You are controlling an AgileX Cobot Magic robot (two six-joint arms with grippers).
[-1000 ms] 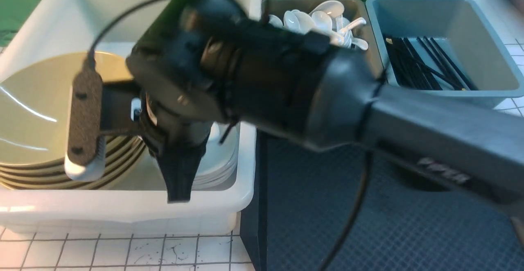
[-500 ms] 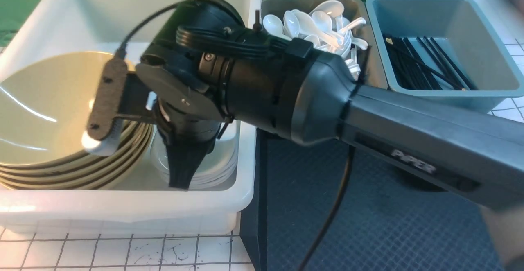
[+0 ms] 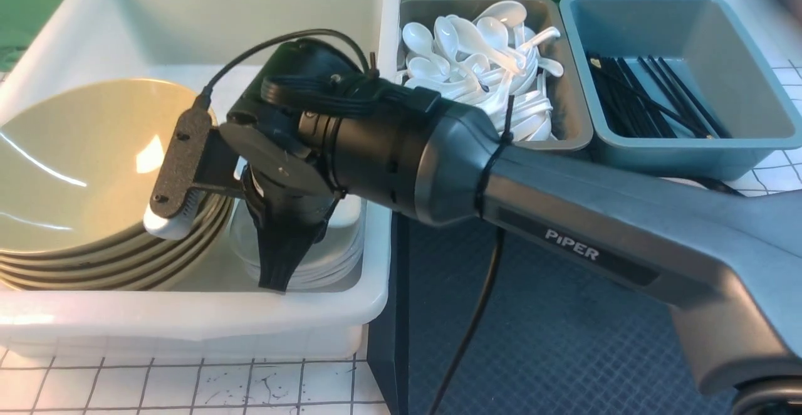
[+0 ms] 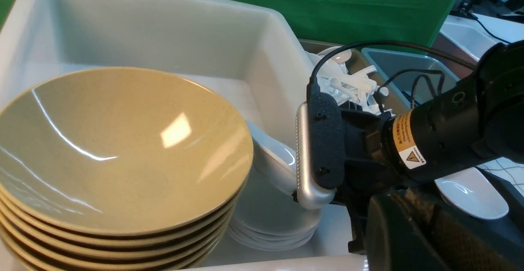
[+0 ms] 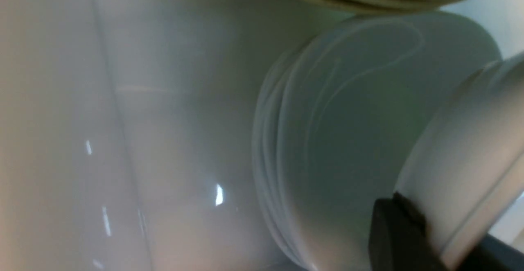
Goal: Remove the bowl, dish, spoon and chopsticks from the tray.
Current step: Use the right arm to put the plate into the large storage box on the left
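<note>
**Right arm holds a white dish over the stack in the white tub**

The right arm (image 3: pixel 564 239) stretches from the lower right of the front view to the white tub (image 3: pixel 188 321) on the left, which stands on the gridded table (image 3: pixel 156 383). The right jaws point down, clenched on the rim of a small white dish (image 5: pixel 458 148). The dish hangs tilted just above the stack of white dishes (image 3: pixel 338 258) at the lower middle of the frame. I cannot tell whether it touches the stack.

Just left of that stack is a pile of olive bowls, with the top bowl (image 3: pixel 81 164) at the left middle. At upper centre a grey tub (image 3: pixel 576 126) holds a heap of white spoons (image 3: pixel 482 45). At upper right a blue tub (image 3: pixel 689 152) holds black chopsticks (image 3: pixel 651 98). The black tray (image 3: pixel 564 340) fills the lower right, under the arm.

The left jaws are clenched, though no view shows them clearly.
</note>
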